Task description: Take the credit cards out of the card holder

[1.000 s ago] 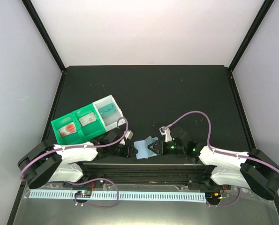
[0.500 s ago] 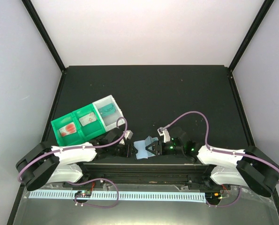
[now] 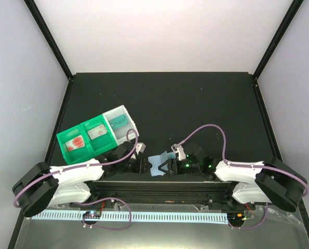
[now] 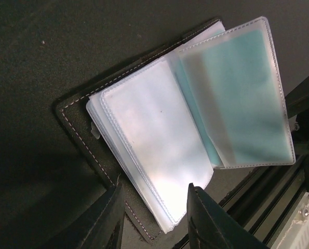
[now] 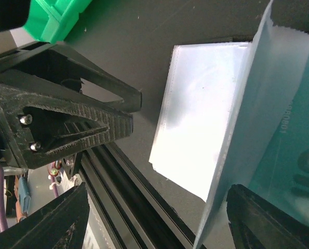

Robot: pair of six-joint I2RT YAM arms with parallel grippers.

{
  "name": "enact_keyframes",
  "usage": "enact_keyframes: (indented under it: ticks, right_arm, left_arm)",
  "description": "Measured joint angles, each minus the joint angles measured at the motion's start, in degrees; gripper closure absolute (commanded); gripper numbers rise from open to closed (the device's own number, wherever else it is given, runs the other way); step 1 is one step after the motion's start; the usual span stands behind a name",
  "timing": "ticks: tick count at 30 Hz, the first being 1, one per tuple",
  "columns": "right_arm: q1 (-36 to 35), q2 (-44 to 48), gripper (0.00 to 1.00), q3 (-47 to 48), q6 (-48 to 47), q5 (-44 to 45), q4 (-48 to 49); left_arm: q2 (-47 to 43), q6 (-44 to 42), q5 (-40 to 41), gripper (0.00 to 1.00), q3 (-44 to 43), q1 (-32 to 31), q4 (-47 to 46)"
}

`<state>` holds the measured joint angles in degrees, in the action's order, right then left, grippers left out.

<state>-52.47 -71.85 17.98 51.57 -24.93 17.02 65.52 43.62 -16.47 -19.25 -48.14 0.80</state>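
Two grippers, both spread apart and clamped on nothing. The left gripper (image 4: 157,220) has the bottom corner of a sleeve page sitting between its fingers, and the right gripper (image 5: 157,207) has a lifted page standing up in its gap. Card holder (image 3: 159,164) lies open on the matte black table (image 3: 196,104), right between them and just beside the front rail (image 3: 159,188). A teal credit card (image 4: 237,88) shows through the frosted page. Green tray (image 3: 84,139) and white bin (image 3: 120,122) sit off to the left. Plain pale walls (image 3: 164,31), black corner posts (image 3: 48,39).
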Motion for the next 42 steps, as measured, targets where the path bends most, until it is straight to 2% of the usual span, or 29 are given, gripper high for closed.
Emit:
enact_keyframes:
  ticks: [17,24,29,32,37,42]
  right_arm:
    - [-1.9,-3.1,0.27,3.3,0.0,-1.1,1.1]
    - [-1.9,-2.8,0.42,3.5,-0.6,0.3,-0.9]
    - [-1.9,-2.8,0.63,4.2,-1.4,2.9,-3.6]
    - [-1.9,-3.2,0.71,4.5,-1.8,4.3,-4.3]
    - [-1.9,-5.3,0.74,4.5,-2.2,6.0,-4.5]
    - [-1.9,-8.9,0.71,5.0,-2.2,6.8,-4.5]
  left_arm:
    - [-0.8,0.7,2.0,0.65,1.4,0.0,0.0]
    - [-1.8,1.0,2.5,0.68,1.7,0.0,0.0]
    - [-2.4,1.4,2.6,0.71,1.8,0.0,0.0]
    - [-3.8,1.6,2.8,0.73,1.8,0.0,0.0]
    - [-5.2,1.9,2.5,0.74,2.0,0.0,-1.0]
    - [-3.9,2.2,0.7,0.78,2.8,0.0,-3.8]
